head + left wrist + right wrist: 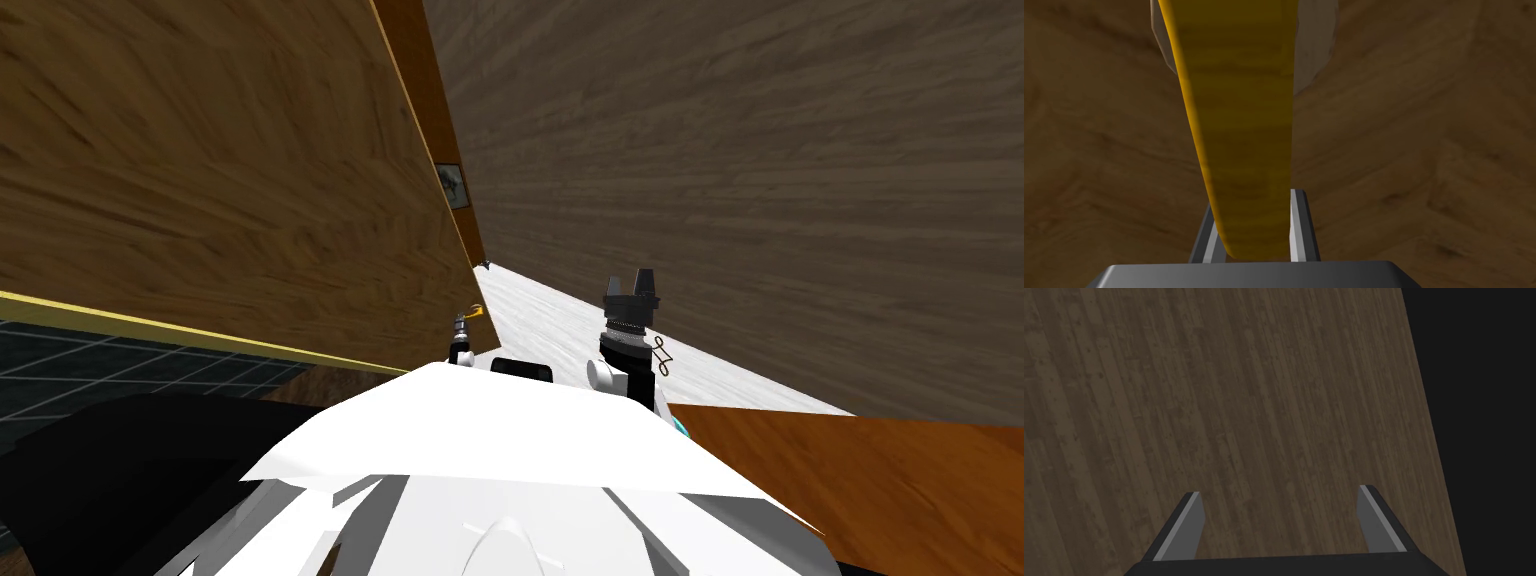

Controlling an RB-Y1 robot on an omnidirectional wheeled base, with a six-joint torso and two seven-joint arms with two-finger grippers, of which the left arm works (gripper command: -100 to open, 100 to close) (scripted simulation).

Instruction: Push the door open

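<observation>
Gripping the door's yellow lever handle (1239,125), my left gripper (1254,202) presses both fingers on its sides. The wooden door (220,180) stands close on my left. My right gripper (632,283) hangs spread and idle. With the handle secured, I judge the next move is a steady forward push.

left end effector (1254,202) and right end effector (1279,490) each have two thin light grey blade fingers (1188,523) on a dark box, the right wrist (628,332) black and ribbed.
</observation>
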